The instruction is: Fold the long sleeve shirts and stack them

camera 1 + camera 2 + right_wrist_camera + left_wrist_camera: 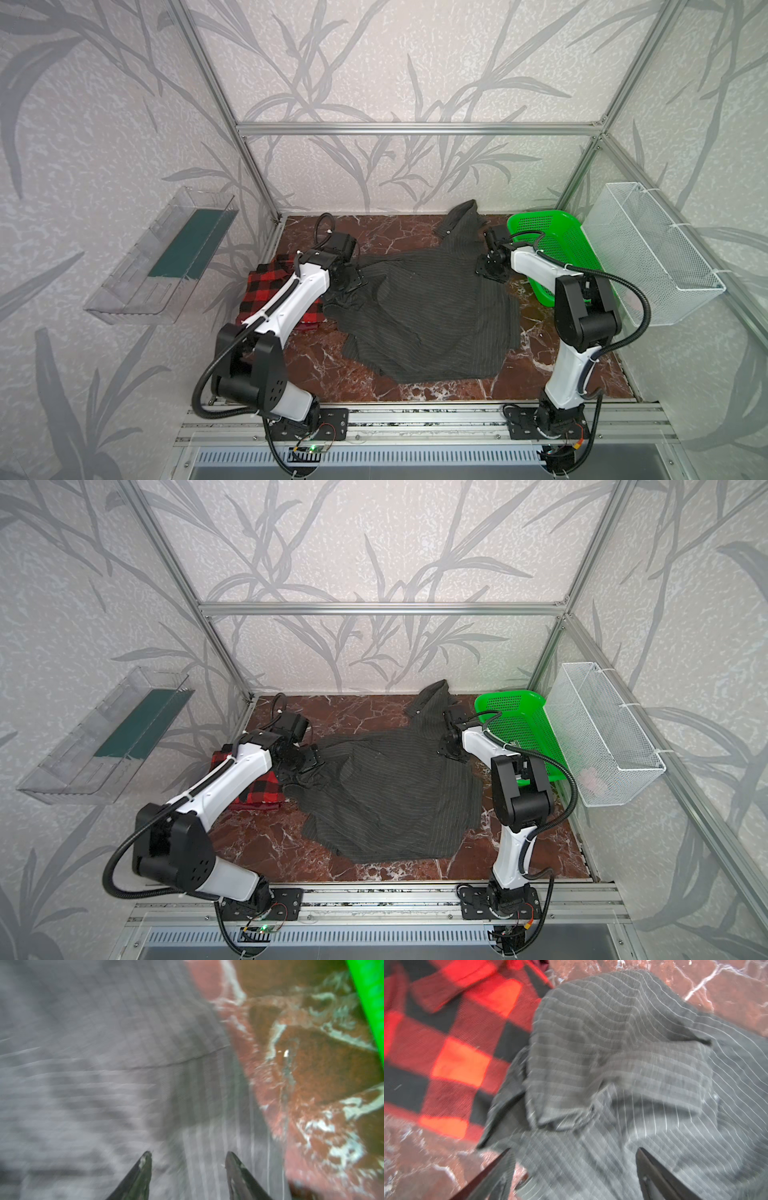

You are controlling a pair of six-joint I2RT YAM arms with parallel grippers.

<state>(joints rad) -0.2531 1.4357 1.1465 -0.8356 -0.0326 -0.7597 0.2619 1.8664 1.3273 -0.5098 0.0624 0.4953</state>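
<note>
Left gripper [575, 1167] and right gripper [189, 1159] hang spread over the grey shirt [424, 324]. Its bunched edge crowds the plaid shirt [266, 291] — a pinch there could drag both.

The pinstriped shirt [432, 316] and plaid shirt [266, 291] are matt woven cloth, the tabletop [332, 374] glossy marble-patterned, the green basket [540, 218] shiny plastic.

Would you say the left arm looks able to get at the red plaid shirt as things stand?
Probably yes. The left hand is open above the pinstriped shirt, whose edge lies against the red plaid shirt just beside it; nothing else stands between them.
</note>
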